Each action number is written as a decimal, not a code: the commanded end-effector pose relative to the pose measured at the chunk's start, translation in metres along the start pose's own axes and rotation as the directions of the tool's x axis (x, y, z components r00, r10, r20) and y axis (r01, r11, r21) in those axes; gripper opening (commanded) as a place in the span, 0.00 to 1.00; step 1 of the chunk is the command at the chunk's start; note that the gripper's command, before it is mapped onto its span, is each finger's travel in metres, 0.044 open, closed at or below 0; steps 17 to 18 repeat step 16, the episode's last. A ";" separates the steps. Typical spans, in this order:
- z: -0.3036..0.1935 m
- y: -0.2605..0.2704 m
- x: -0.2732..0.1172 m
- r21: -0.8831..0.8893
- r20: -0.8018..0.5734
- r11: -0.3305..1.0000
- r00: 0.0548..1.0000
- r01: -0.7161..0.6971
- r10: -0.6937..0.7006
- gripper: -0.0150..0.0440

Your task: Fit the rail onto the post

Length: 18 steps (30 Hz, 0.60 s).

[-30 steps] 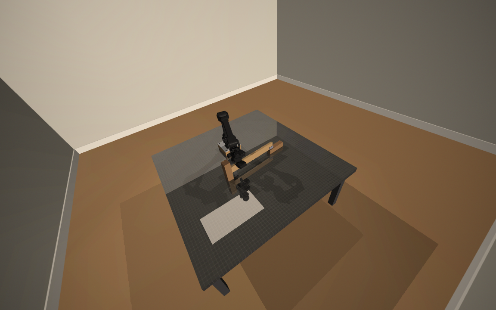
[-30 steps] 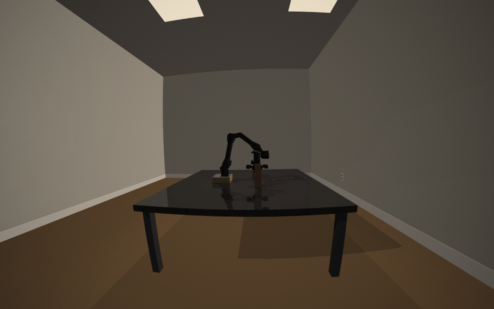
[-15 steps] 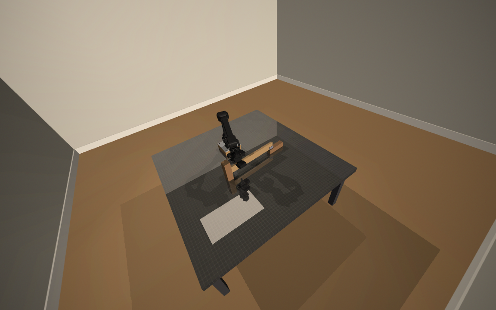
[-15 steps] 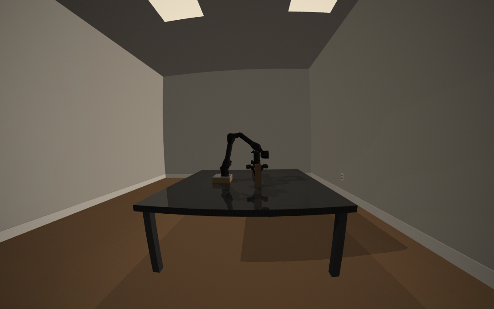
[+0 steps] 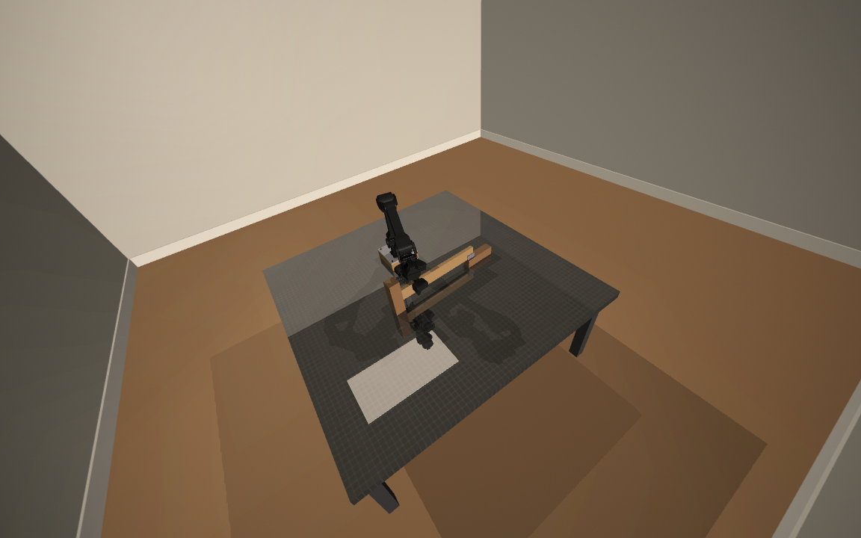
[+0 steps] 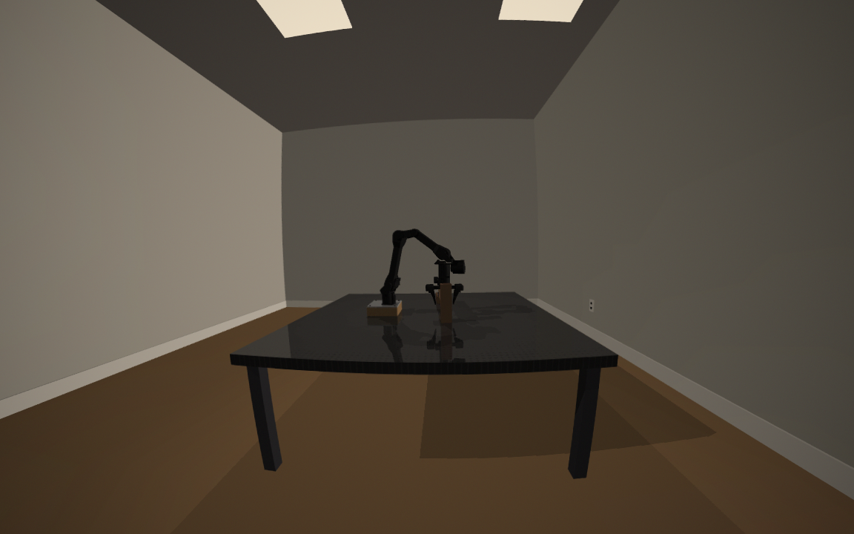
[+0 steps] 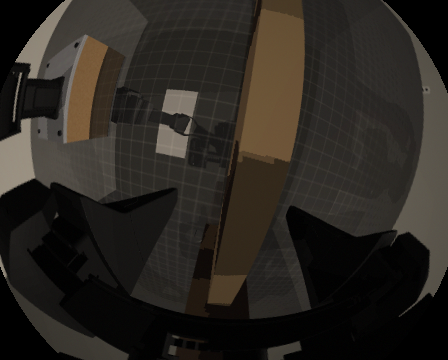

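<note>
The long light wooden rail (image 5: 447, 265) (image 7: 271, 90) is raised off the table and looks about level. Its near end meets the upper part of the brown post (image 5: 394, 300) (image 6: 445, 311) with no visible gap in the top view. No peg shows; the holes are hidden too. The rail's far end sits at the grey bracket (image 5: 470, 255) on the low footboard block (image 5: 481, 254). My gripper (image 5: 411, 283) (image 6: 445, 298) (image 7: 235, 204) is open, close to the post. Its fingers stand wide on either side of the rail, with gaps to it in the wrist view.
The arm's base (image 5: 386, 257) (image 6: 383, 310) (image 7: 96, 92) stands on the table (image 5: 540, 300) (image 6: 324, 338) beside the rail. A pale rectangle (image 5: 400, 381) lies on the tabletop on the other side of the post. The tabletop mirrors the arm and the rail.
</note>
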<state>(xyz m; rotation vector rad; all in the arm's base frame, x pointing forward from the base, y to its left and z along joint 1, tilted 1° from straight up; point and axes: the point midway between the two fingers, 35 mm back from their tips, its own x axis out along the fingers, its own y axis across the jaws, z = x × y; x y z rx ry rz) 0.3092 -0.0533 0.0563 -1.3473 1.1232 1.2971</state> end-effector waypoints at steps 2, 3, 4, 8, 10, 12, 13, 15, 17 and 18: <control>0.027 0.000 -0.026 -0.003 -0.005 1.000 1.000 0.007 -0.007 1.00; 0.028 0.000 -0.028 -0.003 -0.005 1.000 1.000 0.008 -0.008 1.00; 0.028 0.000 -0.028 -0.003 -0.005 1.000 1.000 0.008 -0.008 1.00; 0.028 0.000 -0.028 -0.003 -0.005 1.000 1.000 0.008 -0.008 1.00; 0.028 0.000 -0.028 -0.003 -0.005 1.000 1.000 0.008 -0.008 1.00; 0.028 0.000 -0.028 -0.003 -0.005 1.000 1.000 0.008 -0.008 1.00; 0.028 0.000 -0.028 -0.003 -0.005 1.000 1.000 0.008 -0.008 1.00; 0.028 0.000 -0.028 -0.003 -0.005 1.000 1.000 0.008 -0.008 1.00; 0.028 0.000 -0.028 -0.003 -0.005 1.000 1.000 0.008 -0.008 1.00; 0.028 0.000 -0.028 -0.003 -0.005 1.000 1.000 0.008 -0.008 1.00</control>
